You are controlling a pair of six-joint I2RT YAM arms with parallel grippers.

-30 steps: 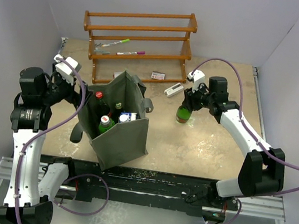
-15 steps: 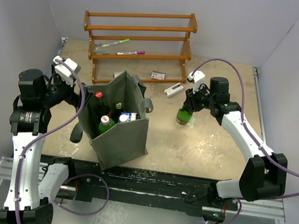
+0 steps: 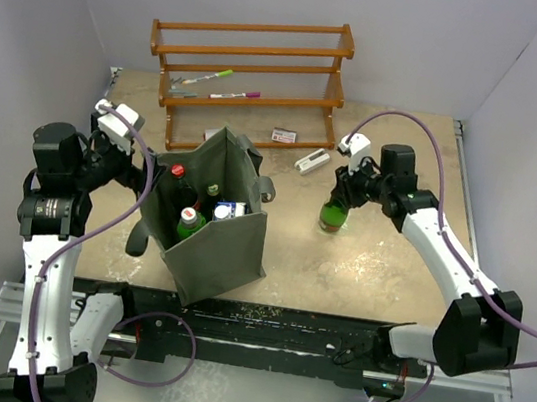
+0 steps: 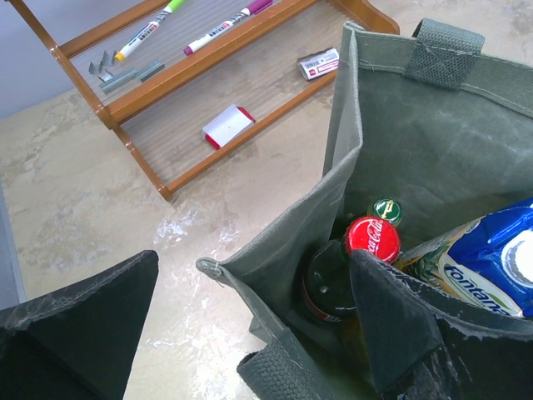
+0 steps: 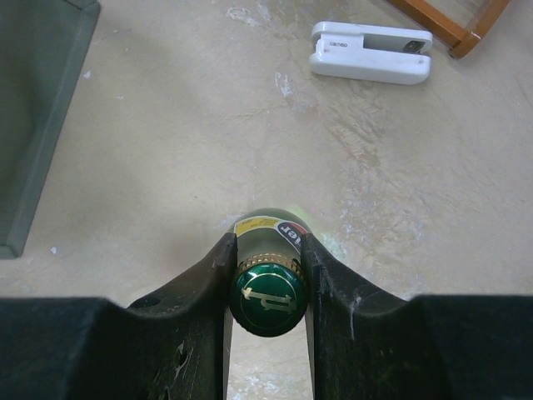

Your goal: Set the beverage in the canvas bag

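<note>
Two grippers: L gripper (image 4: 254, 260) is spread wide over the near corner of the canvas bag (image 4: 416, 150), w/ a red-capped bottle (image 4: 372, 239) and a blue carton (image 4: 491, 258) inside, just past its right finger. R gripper (image 5: 266, 279) is clamped on the neck of the green bottle (image 5: 268, 302), which hangs upright below it. Can't tell if it's touching the table (image 5: 166, 125); the bag is well off to its left.
</note>
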